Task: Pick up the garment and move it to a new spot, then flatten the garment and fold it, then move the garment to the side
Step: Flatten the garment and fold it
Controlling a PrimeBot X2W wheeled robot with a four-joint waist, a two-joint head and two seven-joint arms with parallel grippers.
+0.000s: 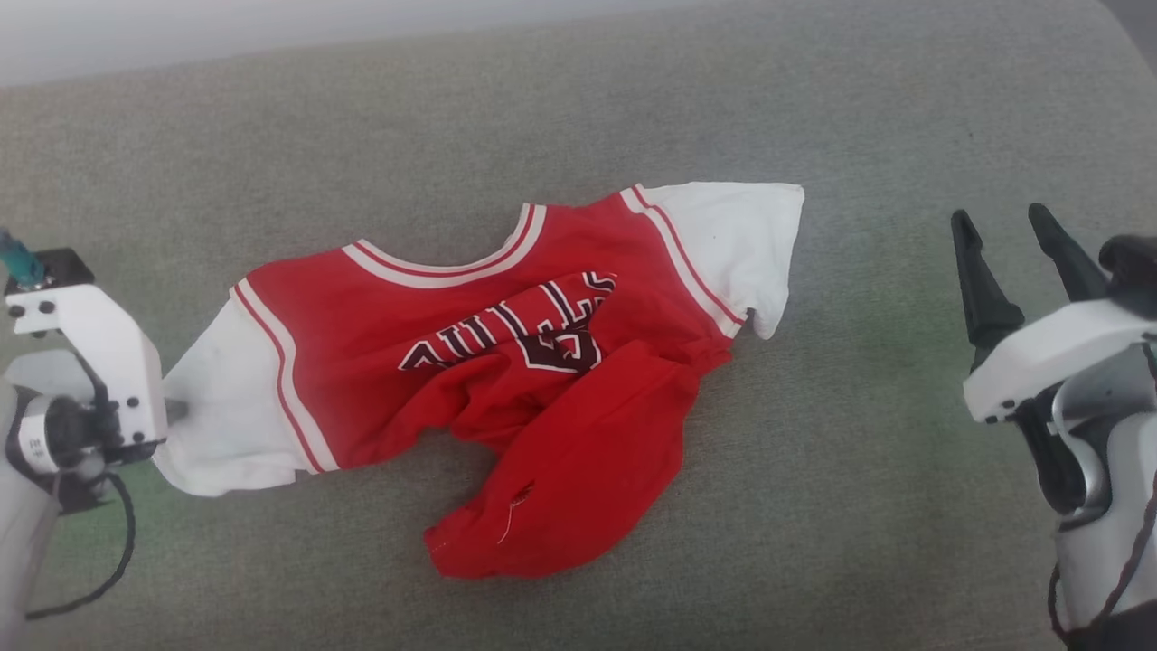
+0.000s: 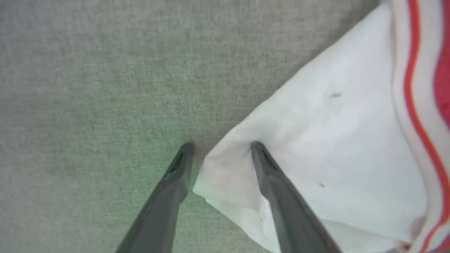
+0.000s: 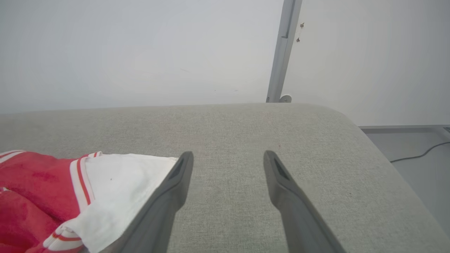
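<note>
The garment (image 1: 578, 425) lies face up and crumpled on the grey fabric surface (image 1: 859, 470), collar toward the far side. Its dark lettering is partly folded under, and the red hem is bunched and flipped toward the near side. My left gripper (image 1: 172, 411) is at the garment's left white sleeve (image 2: 334, 140). In the left wrist view this gripper (image 2: 221, 144) is open across the sleeve's corner, with one finger (image 2: 277, 182) on the cloth and the other on bare fabric. My right gripper (image 1: 999, 215) stands open to the right of the other white sleeve (image 3: 116, 182), apart from it, and the gripper (image 3: 228, 154) holds nothing.
The grey surface ends in a rounded edge (image 3: 372, 140) on the right, with floor and a dark cable (image 3: 422, 154) beyond. A pale wall and a metal post (image 3: 281, 52) stand behind the far edge. Bare fabric lies around the garment on all sides.
</note>
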